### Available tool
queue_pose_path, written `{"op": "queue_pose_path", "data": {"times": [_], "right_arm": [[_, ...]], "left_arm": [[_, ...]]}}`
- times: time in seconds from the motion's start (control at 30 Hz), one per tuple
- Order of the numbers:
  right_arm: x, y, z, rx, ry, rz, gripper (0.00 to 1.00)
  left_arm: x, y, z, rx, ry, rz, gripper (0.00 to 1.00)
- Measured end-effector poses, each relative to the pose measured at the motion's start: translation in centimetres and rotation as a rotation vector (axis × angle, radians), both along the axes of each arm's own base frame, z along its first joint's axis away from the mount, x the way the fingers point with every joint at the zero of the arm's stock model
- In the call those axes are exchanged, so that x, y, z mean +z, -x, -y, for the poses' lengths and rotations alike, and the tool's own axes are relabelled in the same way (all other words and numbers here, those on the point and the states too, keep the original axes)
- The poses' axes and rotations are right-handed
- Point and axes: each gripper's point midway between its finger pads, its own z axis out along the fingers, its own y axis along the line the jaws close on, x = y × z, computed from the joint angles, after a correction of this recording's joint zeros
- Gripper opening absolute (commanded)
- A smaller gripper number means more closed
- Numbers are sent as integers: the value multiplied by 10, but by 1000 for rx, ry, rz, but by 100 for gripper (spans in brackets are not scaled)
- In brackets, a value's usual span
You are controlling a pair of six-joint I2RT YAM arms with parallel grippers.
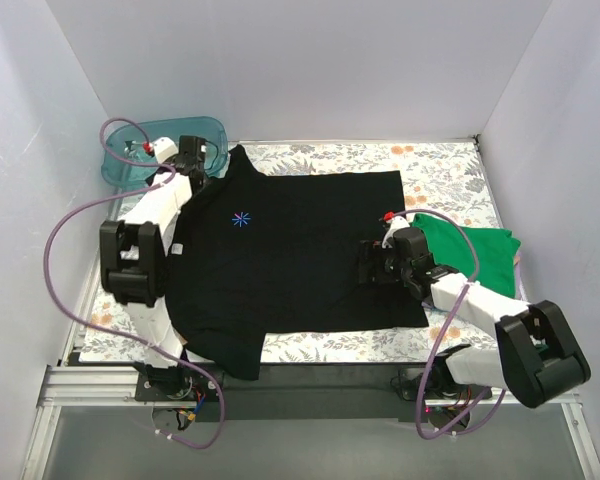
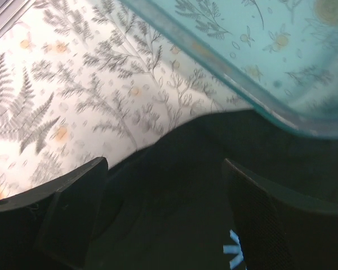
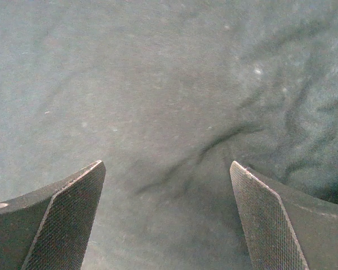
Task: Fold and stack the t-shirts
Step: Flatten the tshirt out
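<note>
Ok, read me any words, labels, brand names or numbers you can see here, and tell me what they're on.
None: no words or numbers can be read in any view.
The only mark is a blue starburst on the black t-shirt, a graphic with no letters.

Black shirt (image 1: pixel 290 250) lies flat on the tabletop (image 1: pixel 430 165). Left claw (image 1: pixel 200 160) is at its far sleeve, beside the tub (image 1: pixel 120 172). Right claw (image 1: pixel 368 265) is over its hem, with the green shirt (image 1: pixel 470 255) just right of it.

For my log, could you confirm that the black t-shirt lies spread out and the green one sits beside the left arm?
Not quite: the top view shows the green t-shirt beside the right arm; the black t-shirt does lie spread out.
</note>
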Motion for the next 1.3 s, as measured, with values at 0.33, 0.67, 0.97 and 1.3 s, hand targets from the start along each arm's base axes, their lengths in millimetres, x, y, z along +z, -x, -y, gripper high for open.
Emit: {"op": "queue_pose_path", "data": {"times": [0.33,0.67,0.97,1.3], "right_arm": [[60,-15,-14,94,-32,164,98],[85,-96,-13,-56,83,182,98],[19,-148,29,-161,178,-3,97],[-15,-201,26,-194,235,-61,97]], "left_arm": [[96,55,49,-256,241,315,91],[4,44,132,-587,401,165,91],[-77,17,126,-513,327,18,91],[-83,-36,91,-387,178,56,91]]}}
